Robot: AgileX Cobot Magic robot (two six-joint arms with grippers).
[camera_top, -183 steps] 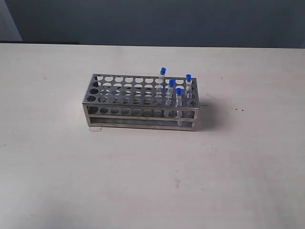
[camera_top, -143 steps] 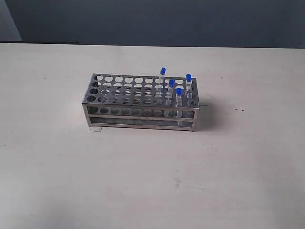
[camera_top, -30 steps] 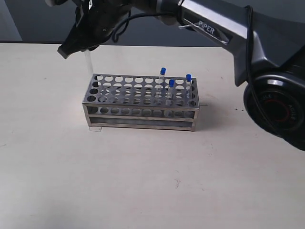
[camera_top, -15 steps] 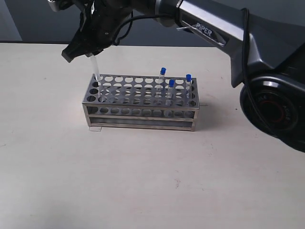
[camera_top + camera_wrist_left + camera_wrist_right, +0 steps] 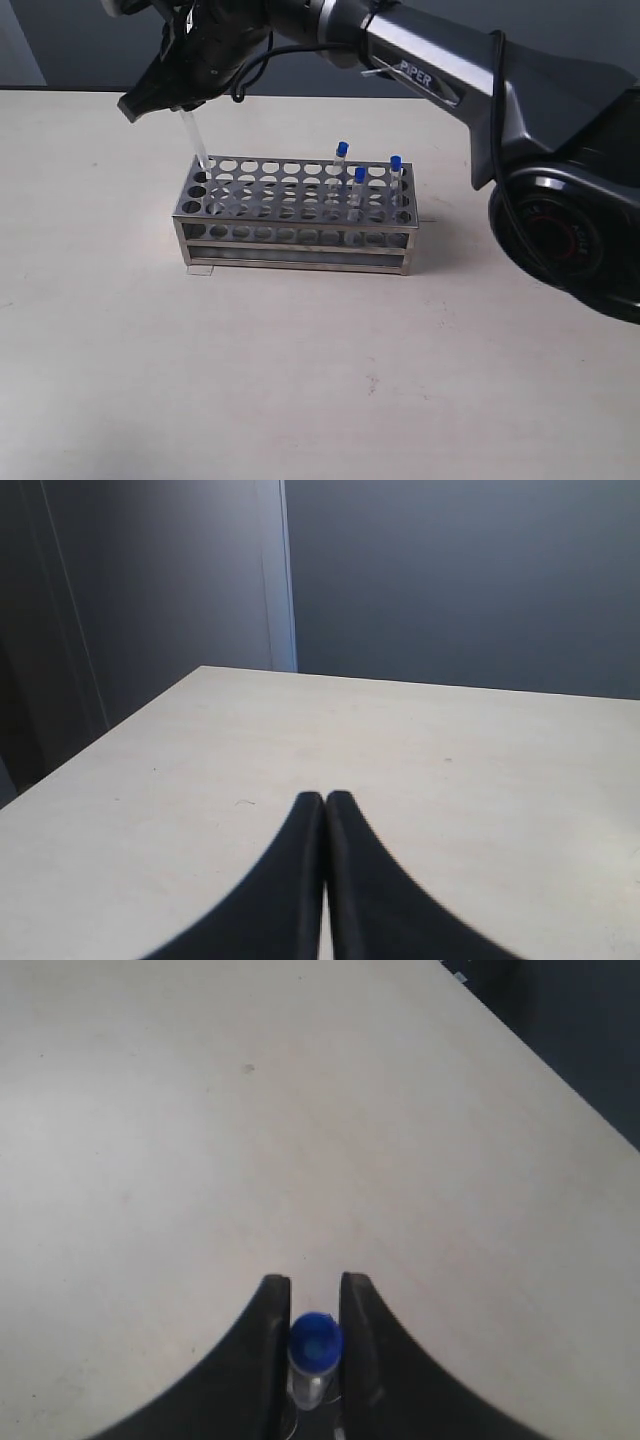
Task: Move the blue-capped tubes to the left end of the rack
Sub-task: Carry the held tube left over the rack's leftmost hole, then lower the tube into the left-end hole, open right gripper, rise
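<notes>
Tube at the rack's left end: your right tool clamps a blue-capped tube, one finger on either side just below the bright cap, as the right wrist view shows from above. In the exterior view your right arm reaches from the right across the middle, and the tool hangs over the far left corner of the rack. The clear tube slants out beneath it, its top leaning toward the left of that view and its lower end at a corner hole of the top plate. From here you cannot tell how far the tip has gone into that hole. Three other blue-capped tubes stand upright in holes at the right end of the rack, close together and well apart from the held one. The silvery rack sits square on the pale tabletop, its two tiers and open sides plain to see. Your left tool appears only in its own wrist view, where it hangs above bare tabletop with its dark fingers pressed together and nothing between them.
</notes>
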